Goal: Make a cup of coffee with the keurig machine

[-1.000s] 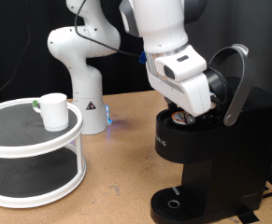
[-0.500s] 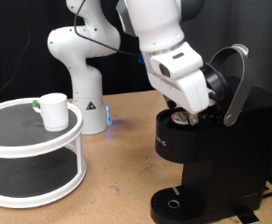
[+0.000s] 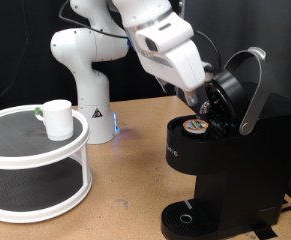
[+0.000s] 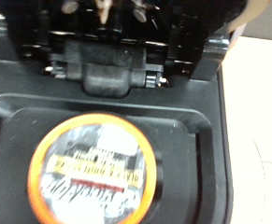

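Observation:
The keurig machine (image 3: pixel 225 170) stands black and boxy at the exterior view's right, its silver-rimmed lid (image 3: pixel 247 85) swung up and open. A pod (image 3: pixel 196 126) with an orange-rimmed printed top lies in the open chamber; the wrist view looks straight down on this pod (image 4: pixel 96 173) inside the black holder. My gripper (image 3: pixel 199 103) hovers just above the chamber, tilted, open, with nothing between its fingers. The cup (image 3: pixel 57 118), white with a greenish handle, stands on the upper tier of a round stand at the exterior view's left, well apart from the gripper.
The white two-tier round stand (image 3: pixel 35 150) fills the exterior view's lower left. The arm's white base (image 3: pixel 90 90) rises behind it at the back of the wooden table. The machine's round drip base (image 3: pixel 190 215) sits under the chamber with nothing on it.
The arm has risen and drawn back towards the exterior view's upper left. The pod, partly hidden by the hand before, now shows in full, lying in the chamber.

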Robot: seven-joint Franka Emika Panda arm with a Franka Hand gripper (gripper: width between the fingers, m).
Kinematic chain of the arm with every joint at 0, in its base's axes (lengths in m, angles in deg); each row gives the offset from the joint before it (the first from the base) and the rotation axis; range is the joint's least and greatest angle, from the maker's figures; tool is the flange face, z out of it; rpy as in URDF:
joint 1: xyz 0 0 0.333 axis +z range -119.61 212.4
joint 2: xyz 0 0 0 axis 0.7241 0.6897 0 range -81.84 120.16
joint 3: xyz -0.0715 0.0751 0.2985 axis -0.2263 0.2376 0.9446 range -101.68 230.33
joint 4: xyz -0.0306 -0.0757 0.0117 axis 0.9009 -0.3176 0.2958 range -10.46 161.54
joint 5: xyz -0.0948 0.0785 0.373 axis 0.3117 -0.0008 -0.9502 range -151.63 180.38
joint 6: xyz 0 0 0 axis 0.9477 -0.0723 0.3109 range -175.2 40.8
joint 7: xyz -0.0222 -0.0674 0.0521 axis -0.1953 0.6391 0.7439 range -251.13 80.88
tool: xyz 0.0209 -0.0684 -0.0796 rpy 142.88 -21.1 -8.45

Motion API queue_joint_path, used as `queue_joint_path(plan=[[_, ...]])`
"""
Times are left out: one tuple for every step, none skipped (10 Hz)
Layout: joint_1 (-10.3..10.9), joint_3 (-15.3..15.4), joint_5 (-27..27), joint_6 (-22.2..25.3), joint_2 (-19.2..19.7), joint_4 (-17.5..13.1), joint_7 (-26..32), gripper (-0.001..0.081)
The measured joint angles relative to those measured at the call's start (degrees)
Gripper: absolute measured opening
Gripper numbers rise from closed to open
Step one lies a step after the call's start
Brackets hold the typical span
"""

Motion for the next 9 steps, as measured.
queue_joint_path(plan=[[-0.23,-0.24,0.02,0.82,-0.71,0.02,0.47,0.0803],[-0.23,-0.21,0.02,0.82,-0.65,0.10,0.46,0.0803],[-0.25,-0.33,-0.19,0.82,-0.66,0.13,0.93,0.0803],[-0.27,-0.81,-0.93,1.16,-0.94,0.12,1.81,0.0803],[-0.41,-1.56,-2.29,1.85,-1.65,0.02,2.54,0.0803],[-0.56,-2.33,-3.72,2.47,-2.75,-0.18,2.64,0.0803],[-0.75,-2.95,-4.98,2.68,-3.93,-0.47,2.33,0.0803],[-0.93,-3.44,-5.60,3.38,-5.02,-0.97,1.78,0.0803],[-1.03,-3.92,-5.85,4.81,-5.91,-1.81,1.08,0.0803]])
